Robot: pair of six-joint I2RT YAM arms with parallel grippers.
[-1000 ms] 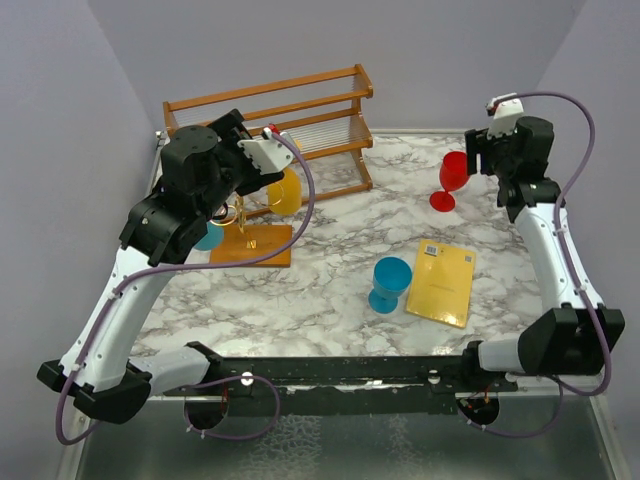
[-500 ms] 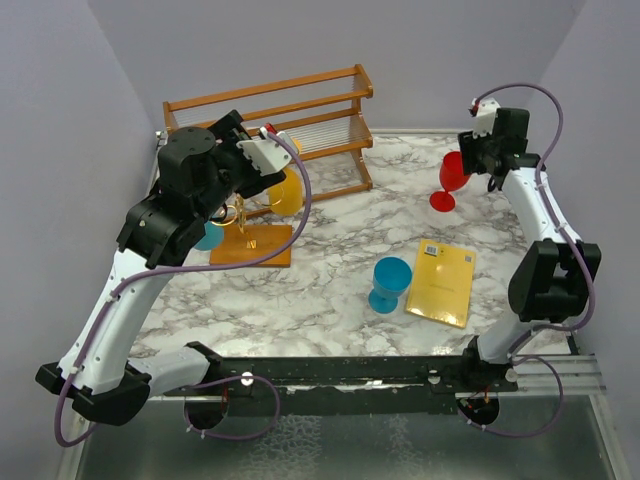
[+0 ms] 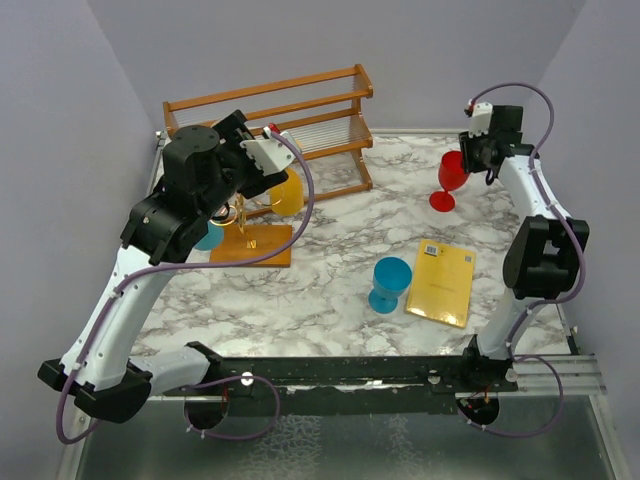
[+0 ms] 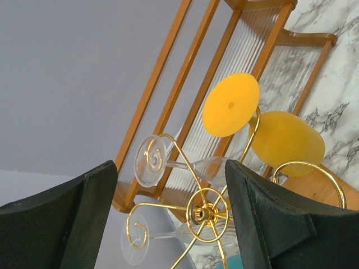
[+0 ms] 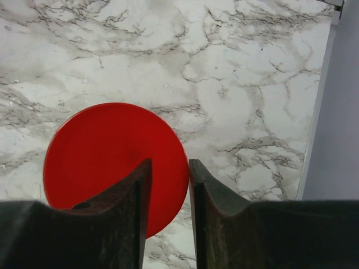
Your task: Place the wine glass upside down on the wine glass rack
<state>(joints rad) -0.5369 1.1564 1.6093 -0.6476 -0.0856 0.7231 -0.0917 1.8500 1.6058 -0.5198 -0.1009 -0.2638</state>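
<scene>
A: Your right tool (image 5: 170,165) is the one that has shifted. Over the last second its arm folds up at the elbow and the wrist slides in against the red glass (image 3: 448,178). Its fingers stand close, with only a thin slit between them, and the glass's red edge runs right under that slit. I cannot tell whether they pinch the wall or merely straddle it.

B: The glass itself sits where it did, upright on the desk (image 3: 330,260) at the far right, well apart from the rack (image 4: 205,213). So for you that reads as a grasp being set up, not a carry.

A: Your left tool (image 4: 170,168) barely moves in that time. It hangs wide open by the rack, holding nothing. A yellow glass (image 4: 286,143) already hangs on one gold arm, and clear glasses (image 4: 150,161) hang on others.

B: That suggests your yellow one is done and the red is next. It will need turning over on the way across.

A: Further out you have a blue glass (image 3: 390,283) mid-desk, just beside a yellow card (image 3: 442,285), and a wooden shelf (image 3: 300,110) behind the rack.

B: As for writing, there is only a small blue-and-white label (image 3: 432,250) near the card's far corner, too small to read. No brand shows on the glasses, rack or shelf.
</scene>
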